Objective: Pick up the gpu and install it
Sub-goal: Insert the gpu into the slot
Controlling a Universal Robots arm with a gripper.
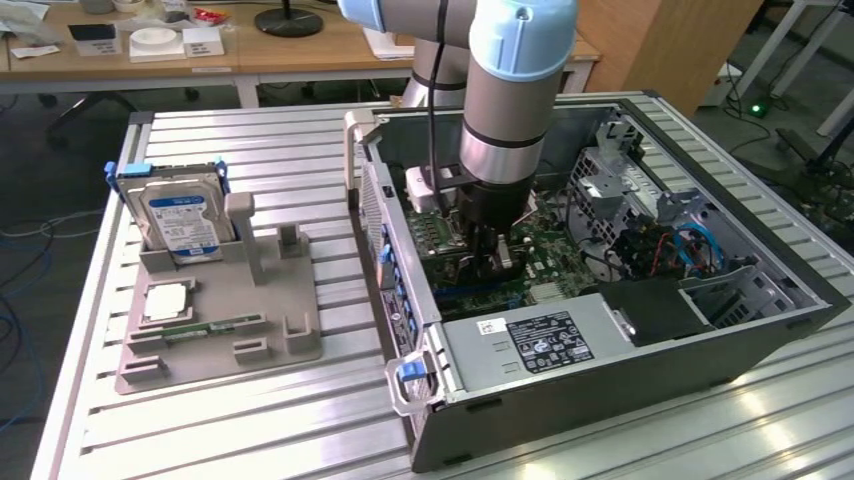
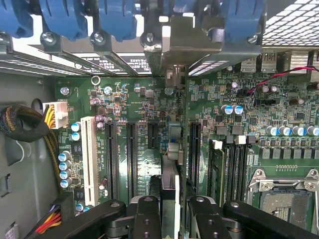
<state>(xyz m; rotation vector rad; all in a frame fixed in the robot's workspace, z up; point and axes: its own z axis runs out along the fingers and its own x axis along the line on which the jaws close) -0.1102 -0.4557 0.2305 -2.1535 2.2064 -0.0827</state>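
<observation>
In the wrist view the gpu (image 2: 170, 149) shows edge-on as a thin strip running down the middle of the green motherboard (image 2: 139, 99). It stands between two black expansion slots (image 2: 131, 159). Its silvery end bracket (image 2: 175, 47) sits up against the case's rear slot openings. My gripper (image 2: 172, 204) is shut on the card, with one black finger (image 2: 146, 219) on each side. In the exterior view the gripper (image 1: 487, 262) reaches deep into the open computer case (image 1: 400, 330), low over the motherboard, with the arm coming straight down from above.
A grey parts holder (image 1: 254, 350) on the slatted table carries the silver hard drive (image 1: 183, 218), a processor (image 1: 166, 301) and a memory stick (image 1: 214, 327). Inside the case are the power supply (image 1: 534, 342), cables (image 1: 667, 250), blue slot latches (image 2: 65, 17), a white slot (image 2: 89, 154) and the processor socket (image 2: 284, 196).
</observation>
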